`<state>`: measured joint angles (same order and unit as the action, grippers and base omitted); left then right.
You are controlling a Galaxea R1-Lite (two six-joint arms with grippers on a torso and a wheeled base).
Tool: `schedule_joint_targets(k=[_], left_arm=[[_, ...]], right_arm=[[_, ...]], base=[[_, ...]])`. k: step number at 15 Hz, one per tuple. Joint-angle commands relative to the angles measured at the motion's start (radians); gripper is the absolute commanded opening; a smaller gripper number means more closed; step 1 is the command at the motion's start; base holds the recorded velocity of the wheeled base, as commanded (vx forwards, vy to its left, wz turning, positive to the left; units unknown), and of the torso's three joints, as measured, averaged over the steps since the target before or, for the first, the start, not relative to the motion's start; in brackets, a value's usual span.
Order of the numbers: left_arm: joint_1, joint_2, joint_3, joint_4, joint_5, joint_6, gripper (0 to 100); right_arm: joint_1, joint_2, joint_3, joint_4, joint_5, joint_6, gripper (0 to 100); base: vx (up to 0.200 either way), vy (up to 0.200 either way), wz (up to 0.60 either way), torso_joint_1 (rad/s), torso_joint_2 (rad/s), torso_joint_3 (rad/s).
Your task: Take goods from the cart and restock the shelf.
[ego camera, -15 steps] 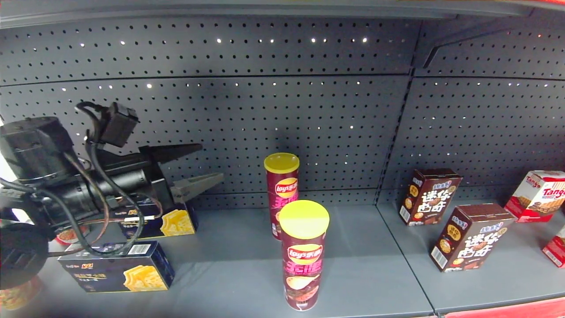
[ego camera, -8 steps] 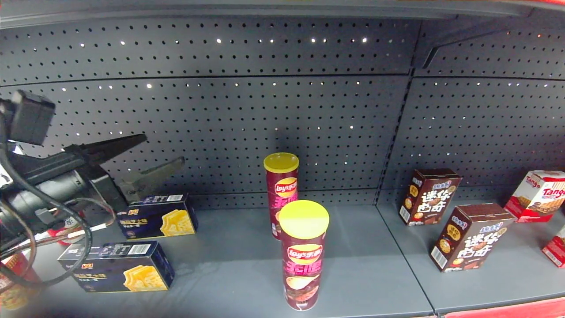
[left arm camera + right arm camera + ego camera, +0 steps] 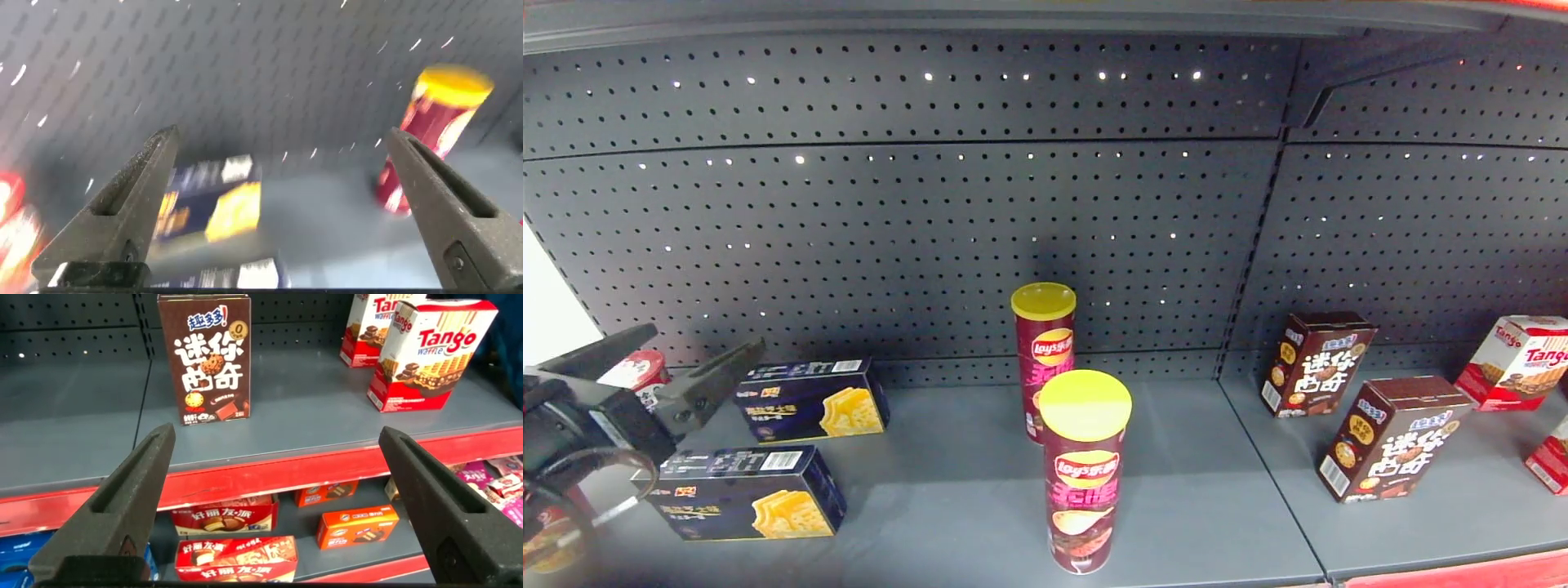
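A dark grey shelf (image 3: pixel 947 490) with a pegboard (image 3: pixel 931 229) behind it, seen from above and in front. The left tool (image 3: pixel 707 339) hangs low over the shelf's left end, its two fingers spread wide with nothing between them. Just past its tips and to its right, the rear blue box (image 3: pixel 813 400) lies on its long side. The front blue box (image 3: pixel 747 492) lies just beside the tool's body, nearer the shelf's front. A red cup (image 3: pixel 637 371) stands behind the tool and shows in the gap between its fingers. Well to the tool's right stand two upright yellow-lidded cans, the rear can (image 3: pixel 1044 355) near the pegboard and the front can (image 3: pixel 1085 469) close before it. Farther right are the rear brown box (image 3: pixel 1319 363), the front brown box (image 3: pixel 1392 437) and a red-and-white box (image 3: pixel 1519 359). From the left wrist, the left tool (image 3: pixel 279 135) frames the rear blue box (image 3: pixel 214 208) between its fingers. The right tool (image 3: pixel 276 433) is spread wide and empty before the shelf's red edge (image 3: pixel 286 469); ahead of it, between its fingers, a brown box (image 3: pixel 204 355) stands upright, and an orange box (image 3: pixel 357 525) lies on a lower level
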<state>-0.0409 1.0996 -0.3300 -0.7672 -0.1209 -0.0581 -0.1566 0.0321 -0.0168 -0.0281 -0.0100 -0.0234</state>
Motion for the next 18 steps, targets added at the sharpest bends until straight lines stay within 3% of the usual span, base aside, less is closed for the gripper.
schedule_joint_targets(k=[1, 2, 4, 6, 8, 11, 15, 16, 18], left_arm=[[-0.001, -0.262, 0.062, 0.24, 0.099, -0.002, 100], [-0.001, -0.342, 0.077, 0.359, 0.135, -0.014, 100], [-0.001, -0.472, 0.112, 0.503, 0.176, -0.066, 100], [-0.002, -0.586, 0.138, 0.598, 0.214, -0.063, 100], [-0.002, -0.774, 0.183, 0.789, 0.244, -0.042, 100], [-0.002, -1.003, 0.21, 0.971, 0.316, -0.028, 100], [-0.002, -1.031, 0.243, 0.907, 0.303, -0.023, 100], [-0.002, -1.031, 0.279, 0.835, 0.221, -0.003, 100], [-0.002, -1.031, 0.325, 0.773, 0.15, 0.037, 100]], right_arm=[[0.0, 0.002, 0.0, -0.001, -0.001, -0.001, 100], [0.0, 0.002, 0.0, -0.001, -0.001, -0.001, 100], [0.0, 0.002, 0.0, -0.003, -0.001, -0.001, 100], [0.0, 0.002, 0.0, -0.003, -0.002, -0.001, 100], [0.0, 0.002, 0.0, -0.003, -0.001, -0.006, 100], [0.0, 0.002, 0.0, -0.003, 0.001, -0.004, 100], [0.0, 0.002, 0.0, -0.003, 0.004, -0.004, 100], [0.0, 0.002, 0.0, -0.003, 0.004, -0.004, 100], [0.0, 0.002, 0.0, -0.003, 0.001, -0.004, 100]], base=[[0.0, 0.0, 0.0, 0.0, 0.0, 0.0], [0.0, 0.0, 0.0, 0.0, 0.0, 0.0], [0.0, 0.0, 0.0, 0.0, 0.0, 0.0], [0.0, 0.0, 0.0, 0.0, 0.0, 0.0], [0.0, 0.0, 0.0, 0.0, 0.0, 0.0], [0.0, 0.0, 0.0, 0.0, 0.0, 0.0], [0.0, 0.0, 0.0, 0.0, 0.0, 0.0], [0.0, 0.0, 0.0, 0.0, 0.0, 0.0], [0.0, 0.0, 0.0, 0.0, 0.0, 0.0]])
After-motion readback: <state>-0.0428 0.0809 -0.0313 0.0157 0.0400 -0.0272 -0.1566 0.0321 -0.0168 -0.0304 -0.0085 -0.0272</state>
